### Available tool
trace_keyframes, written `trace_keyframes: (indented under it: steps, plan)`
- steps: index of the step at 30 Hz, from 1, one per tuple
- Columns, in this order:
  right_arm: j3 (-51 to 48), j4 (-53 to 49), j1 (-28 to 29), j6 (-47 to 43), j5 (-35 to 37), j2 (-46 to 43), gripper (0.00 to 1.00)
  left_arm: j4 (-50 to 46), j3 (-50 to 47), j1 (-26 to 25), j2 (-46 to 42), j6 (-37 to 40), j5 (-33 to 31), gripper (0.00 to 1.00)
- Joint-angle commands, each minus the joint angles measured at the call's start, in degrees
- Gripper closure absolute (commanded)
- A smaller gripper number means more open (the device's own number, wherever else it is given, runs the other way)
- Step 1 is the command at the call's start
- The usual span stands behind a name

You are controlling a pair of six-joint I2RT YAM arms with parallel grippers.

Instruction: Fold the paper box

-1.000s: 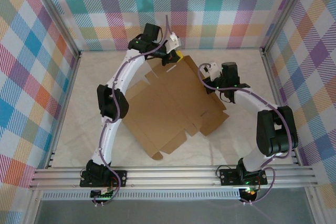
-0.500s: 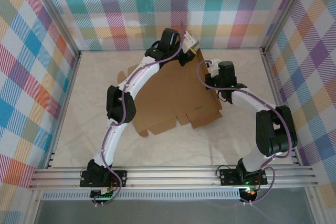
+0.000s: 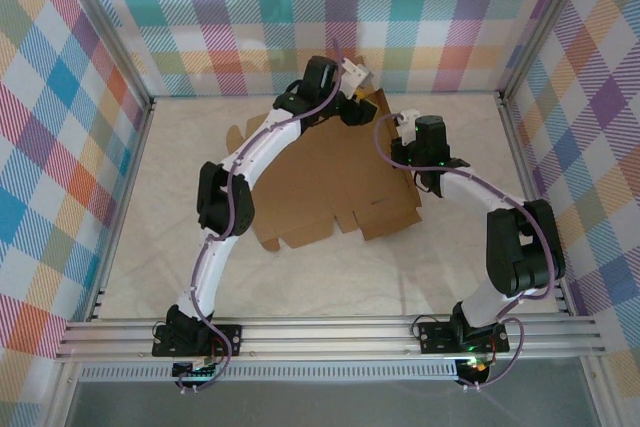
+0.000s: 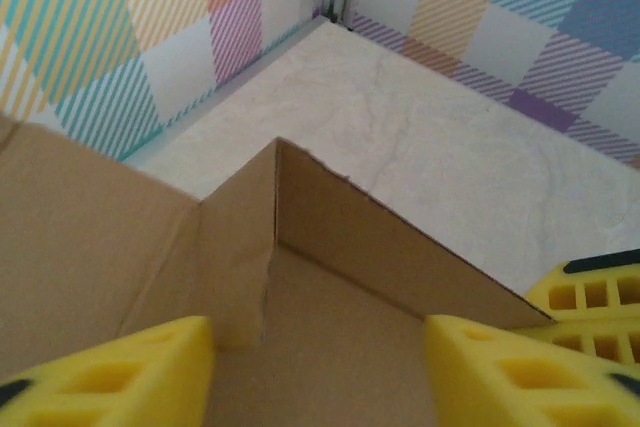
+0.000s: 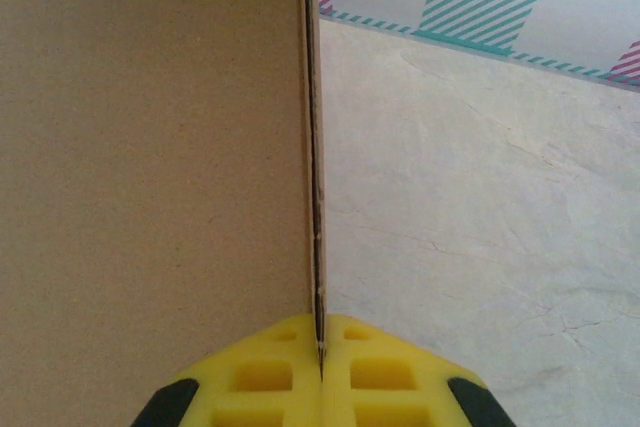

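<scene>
While the right claw (image 5: 320, 345) clamps the paper box (image 3: 335, 187) edge, the left claw (image 4: 318, 359), spread apart, should straddle the raised corner squarely.

Pale marbled tabletop (image 3: 150, 247), colourful plaid walls (image 3: 430, 27) around it, aluminium rails (image 3: 330, 335) along the near edge

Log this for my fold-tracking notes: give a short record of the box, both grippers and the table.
table: pale, marbled
paper box: brown cardboard, tilted with its far right side held up off the table, far corner folded up
left gripper: open, fingers either side of that raised corner
right gripper: shut on a panel edge of the paper box
</scene>
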Motion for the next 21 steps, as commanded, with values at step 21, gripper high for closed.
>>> trace_keyframes:
  steps: [21]
  plan:
    - [0.48, -3.42, -3.73, -7.86, -18.33, -2.13, 1.0, -10.99, -22.81, 20.47, -17.47, -2.87, 9.43, 0.23]
